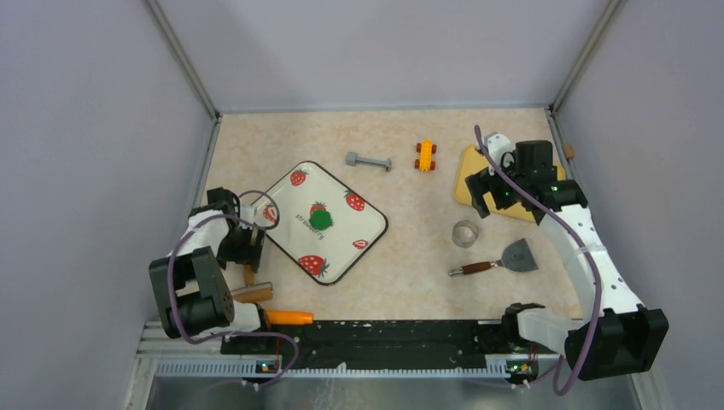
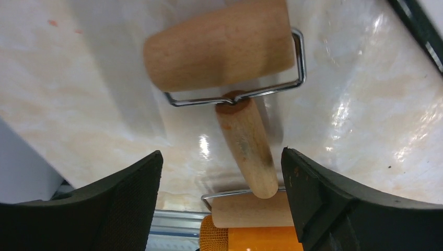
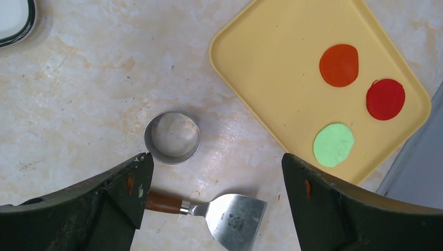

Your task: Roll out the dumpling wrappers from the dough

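Note:
The dough (image 1: 321, 219) is a small dark green ball in the middle of a white strawberry-print plate (image 1: 345, 237). My left gripper (image 1: 248, 254) hangs left of the plate, open. In the left wrist view a wooden roller (image 2: 219, 47) lies below it, and the roller's handle (image 2: 245, 146) runs between the open fingers of the left gripper (image 2: 222, 175), nearer the right one, untouched. My right gripper (image 1: 504, 201) is open and empty over the table by a yellow tray (image 1: 468, 166); the right gripper (image 3: 217, 178) holds nothing. Three dumpling wrappers are in view.
The yellow tray (image 3: 271, 68) holds orange (image 3: 339, 65), red (image 3: 385, 99) and pale green (image 3: 333, 144) dumpling wrappers. A metal ring cutter (image 3: 172, 137) and a scraper (image 3: 232, 212) lie near it. A bolt (image 1: 369, 161) and a toy block (image 1: 424, 155) lie farther back. A second roller (image 2: 251, 209) and an orange tool (image 1: 286, 317) lie by the left base.

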{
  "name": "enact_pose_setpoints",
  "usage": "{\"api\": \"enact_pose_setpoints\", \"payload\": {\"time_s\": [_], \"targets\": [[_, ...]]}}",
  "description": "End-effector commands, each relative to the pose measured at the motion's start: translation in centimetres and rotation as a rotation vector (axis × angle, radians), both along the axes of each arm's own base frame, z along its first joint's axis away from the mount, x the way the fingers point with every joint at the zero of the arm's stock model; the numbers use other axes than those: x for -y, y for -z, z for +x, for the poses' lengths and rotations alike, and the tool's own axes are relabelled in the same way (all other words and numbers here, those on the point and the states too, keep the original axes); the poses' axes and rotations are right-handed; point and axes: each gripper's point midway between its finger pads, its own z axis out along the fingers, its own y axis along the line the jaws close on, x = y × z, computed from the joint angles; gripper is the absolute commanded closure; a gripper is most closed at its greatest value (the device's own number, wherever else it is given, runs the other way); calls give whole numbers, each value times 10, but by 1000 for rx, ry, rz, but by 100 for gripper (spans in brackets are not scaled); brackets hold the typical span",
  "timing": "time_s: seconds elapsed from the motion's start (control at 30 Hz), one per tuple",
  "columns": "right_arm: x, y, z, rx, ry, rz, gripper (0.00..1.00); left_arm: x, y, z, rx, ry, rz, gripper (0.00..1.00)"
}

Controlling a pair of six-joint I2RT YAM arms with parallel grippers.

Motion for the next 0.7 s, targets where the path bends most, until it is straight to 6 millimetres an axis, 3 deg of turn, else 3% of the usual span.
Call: {"api": "enact_pose_setpoints", "payload": {"time_s": [0.0, 0.2, 0.33, 0.47, 0.53, 0.67], "targets": [[-5, -19, 10, 48, -32, 16, 5, 12, 16, -7, 23, 85, -83, 17], [-7, -20, 8, 46, -36, 27, 6, 5, 29, -9, -5, 89, -59, 52], [-11, -24, 7, 46, -49, 43, 7, 8, 23, -12, -75, 70, -104, 78], [-33, -42, -3, 54, -195, 107, 13, 22, -18, 0, 17, 104, -178, 92], [-51, -54, -8, 67, -266, 185, 15, 48, -46, 7, 139, 255, -288, 100], [-72, -73, 3, 53, -193, 379, 16, 101, -91, 17, 332, 552, -361, 100]]}}
